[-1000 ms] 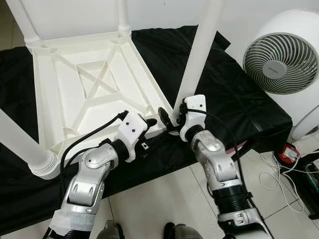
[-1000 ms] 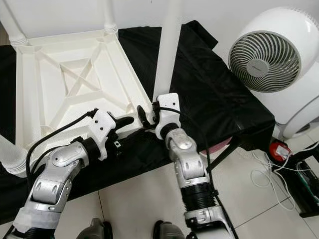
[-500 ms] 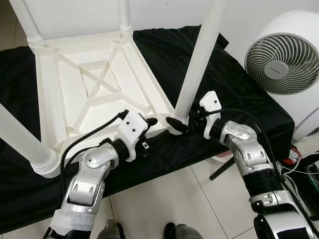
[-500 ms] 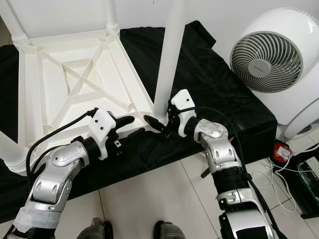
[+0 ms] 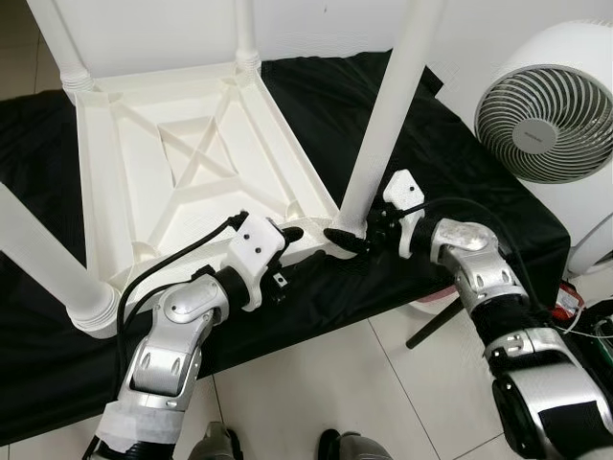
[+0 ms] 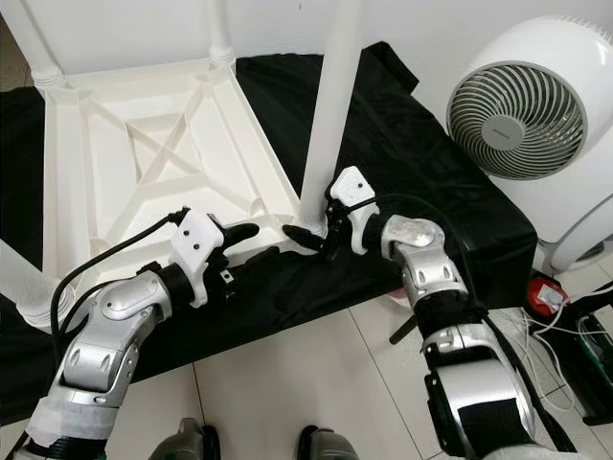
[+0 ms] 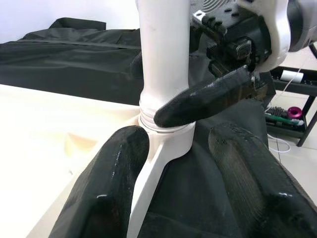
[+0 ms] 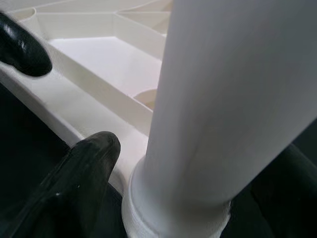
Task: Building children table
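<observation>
I see the white table (image 5: 192,182) lying upside down on a black cloth (image 5: 460,182), with its legs sticking up. I will place everything from the near leg (image 5: 388,115), the one at the corner closest to my arms.

My right claw (image 5: 356,238) is at the foot of the near leg, right where it goes into the corner of the table. Its two fingers are apart, one on each side of the leg. In the right wrist view one black finger (image 8: 74,173) sits just beside the leg's base ring and the other is on the far side. I cannot tell if they are squeezing the leg or only close around it.

My left claw (image 5: 297,244) is just beside the near leg, on the table side. Its fingers are apart, with the edge of the table's corner running between them. In the left wrist view one left finger (image 7: 111,178) touches that edge.

A big white fan (image 5: 546,115) stands past the near leg, off the cloth, well apart from it.

A wire (image 5: 536,331) lies on the tile floor (image 5: 316,383).
</observation>
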Available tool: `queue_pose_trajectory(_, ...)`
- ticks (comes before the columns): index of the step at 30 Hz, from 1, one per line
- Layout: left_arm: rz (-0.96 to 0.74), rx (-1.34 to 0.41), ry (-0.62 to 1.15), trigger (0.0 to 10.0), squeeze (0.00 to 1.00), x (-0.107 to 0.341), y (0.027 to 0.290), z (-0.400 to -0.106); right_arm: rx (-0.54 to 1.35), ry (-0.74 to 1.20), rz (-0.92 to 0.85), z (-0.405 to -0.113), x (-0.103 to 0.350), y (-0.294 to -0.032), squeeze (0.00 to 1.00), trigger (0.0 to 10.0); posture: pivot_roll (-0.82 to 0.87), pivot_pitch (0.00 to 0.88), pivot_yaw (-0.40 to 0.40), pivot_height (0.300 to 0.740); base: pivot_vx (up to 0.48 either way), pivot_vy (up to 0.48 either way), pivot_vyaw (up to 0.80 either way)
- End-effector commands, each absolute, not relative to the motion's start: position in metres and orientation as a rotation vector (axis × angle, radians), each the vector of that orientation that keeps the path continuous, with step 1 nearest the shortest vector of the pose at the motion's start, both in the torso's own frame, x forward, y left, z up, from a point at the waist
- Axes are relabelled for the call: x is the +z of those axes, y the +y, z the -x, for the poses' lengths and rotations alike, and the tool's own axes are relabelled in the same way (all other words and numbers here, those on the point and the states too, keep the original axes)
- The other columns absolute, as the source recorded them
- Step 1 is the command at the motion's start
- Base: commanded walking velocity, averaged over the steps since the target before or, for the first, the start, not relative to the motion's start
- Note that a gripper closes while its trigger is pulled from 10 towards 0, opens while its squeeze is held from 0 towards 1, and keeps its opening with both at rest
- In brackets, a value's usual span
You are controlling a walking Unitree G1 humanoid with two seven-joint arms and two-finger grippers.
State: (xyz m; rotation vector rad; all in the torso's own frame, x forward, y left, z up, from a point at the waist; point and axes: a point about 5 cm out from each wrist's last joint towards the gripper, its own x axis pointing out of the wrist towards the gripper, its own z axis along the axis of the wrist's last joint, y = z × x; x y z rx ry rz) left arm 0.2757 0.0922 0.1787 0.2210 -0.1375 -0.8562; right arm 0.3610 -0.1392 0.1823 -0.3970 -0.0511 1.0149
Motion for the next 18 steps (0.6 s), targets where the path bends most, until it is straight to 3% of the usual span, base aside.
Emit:
queue_pose_trajectory(1, -0.206, -0.796, -0.130, 10.0, 0.00, 0.177, 0.092, -0.279, 1.032, -0.030, 0.406, -0.360, 0.176, -0.138, 0.00, 10.0, 0.01, 0.127, -0.001, 0.740, 0.000, 0.000, 0.00)
queue_pose_trajectory(4, -0.206, -0.796, -0.130, 10.0, 0.00, 0.177, 0.092, -0.279, 1.032, -0.030, 0.406, -0.360, 0.175, -0.138, 0.00, 10.0, 0.01, 0.126, 0.000, 0.740, 0.000, 0.000, 0.00)
queue_pose_trajectory(5, -0.204, -0.797, -0.130, 10.0, 0.00, 0.178, 0.091, -0.279, 1.031, -0.029, 0.398, -0.360, 0.173, -0.139, 0.00, 9.1, 0.01, 0.126, 0.000, 0.740, 0.000, 0.000, 0.00)
queue_pose_trajectory(7, -0.204, -0.797, -0.130, 10.0, 0.00, 0.178, 0.091, -0.279, 1.031, -0.029, 0.398, -0.360, 0.173, -0.139, 0.00, 9.1, 0.01, 0.126, 0.000, 0.740, 0.000, 0.000, 0.00)
queue_pose_trajectory(8, -0.204, -0.799, -0.129, 10.0, 0.00, 0.177, 0.091, -0.279, 1.023, -0.031, 0.378, -0.360, 0.171, -0.139, 0.00, 7.5, 0.01, 0.126, 0.000, 0.740, 0.000, 0.000, 0.00)
queue_pose_trajectory(9, -0.204, -0.802, -0.128, 10.0, 0.00, 0.177, 0.091, -0.279, 1.020, -0.038, 0.361, -0.360, 0.169, -0.140, 0.00, 0.1, 0.01, 0.126, 0.000, 0.740, 0.000, 0.000, 0.00)
queue_pose_trajectory(18, -0.203, -0.812, -0.127, 10.0, 0.00, 0.177, 0.089, -0.279, 1.007, -0.059, 0.340, -0.360, 0.164, -0.142, 0.00, 0.0, 0.01, 0.119, -0.001, 0.740, 0.000, 0.000, 0.00)
